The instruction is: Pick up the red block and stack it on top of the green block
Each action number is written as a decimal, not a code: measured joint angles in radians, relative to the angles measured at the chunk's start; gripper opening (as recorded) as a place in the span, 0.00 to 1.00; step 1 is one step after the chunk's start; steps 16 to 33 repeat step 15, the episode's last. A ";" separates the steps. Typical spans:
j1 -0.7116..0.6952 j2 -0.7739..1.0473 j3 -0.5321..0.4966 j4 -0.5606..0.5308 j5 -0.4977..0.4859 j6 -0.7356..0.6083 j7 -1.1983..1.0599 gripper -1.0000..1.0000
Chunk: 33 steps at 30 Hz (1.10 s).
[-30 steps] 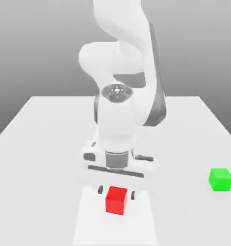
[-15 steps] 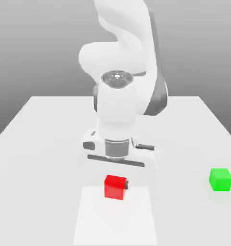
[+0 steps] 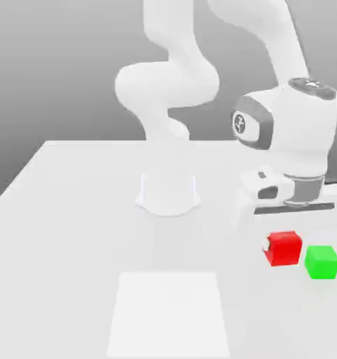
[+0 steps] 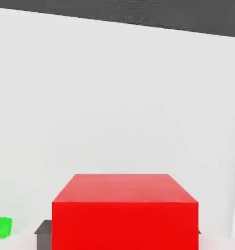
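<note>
A pale tabletop (image 3: 80, 238) meets a gray backdrop (image 3: 59, 70).

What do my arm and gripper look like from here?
The arm is glossy white with rounded segments and dark grey bands at the joints. The gripper has a wide white body with a long dark slot across it.
</note>
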 joint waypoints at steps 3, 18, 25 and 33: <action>0.057 0.000 0.048 0.020 -0.001 -0.020 0.034 0.00; 0.177 0.200 0.013 0.057 -0.180 0.131 0.207 1.00; 0.177 0.200 0.013 0.057 -0.180 0.131 0.207 1.00; 0.177 0.200 0.013 0.057 -0.180 0.131 0.207 1.00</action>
